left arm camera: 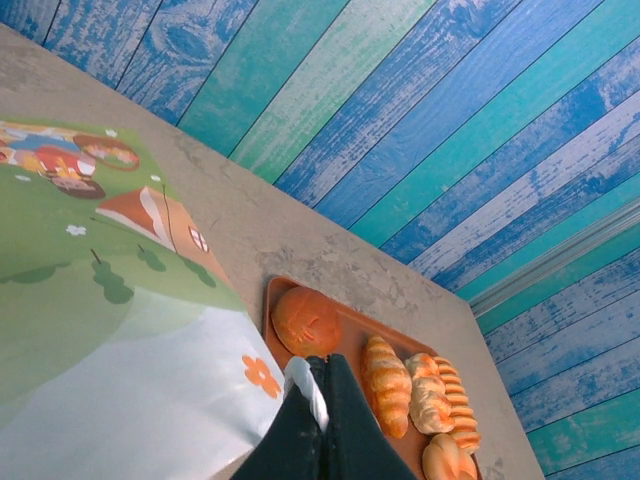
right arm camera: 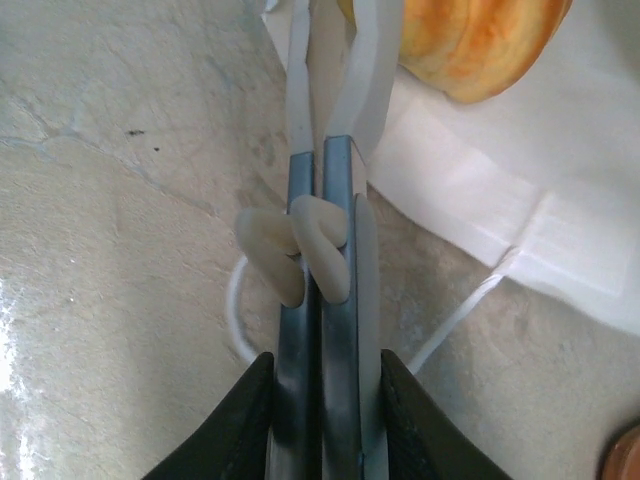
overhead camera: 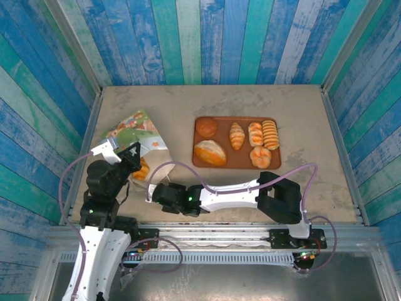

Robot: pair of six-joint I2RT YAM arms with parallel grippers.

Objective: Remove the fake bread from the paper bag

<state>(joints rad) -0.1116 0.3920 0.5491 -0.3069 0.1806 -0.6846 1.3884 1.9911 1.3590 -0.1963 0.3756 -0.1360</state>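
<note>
The paper bag (overhead camera: 135, 133) lies on its side at the left of the table, printed face up, also seen in the left wrist view (left arm camera: 110, 330). My left gripper (overhead camera: 133, 152) (left arm camera: 325, 375) is shut on the bag's white mouth edge. One piece of fake bread (overhead camera: 143, 170) (right arm camera: 470, 35) lies in the bag's mouth. My right gripper (overhead camera: 153, 191) (right arm camera: 322, 370) is shut on a pair of blue-grey tongs (right arm camera: 320, 230). The tongs' white tips lie pressed together just beside that bread. Several more bread pieces (overhead camera: 210, 152) rest on the tray.
A flat brown tray (overhead camera: 241, 163) (left arm camera: 345, 325) sits right of the bag at mid-table. The bag's white loop handle (right arm camera: 235, 310) lies on the table under the tongs. Blue and green plank walls close three sides.
</note>
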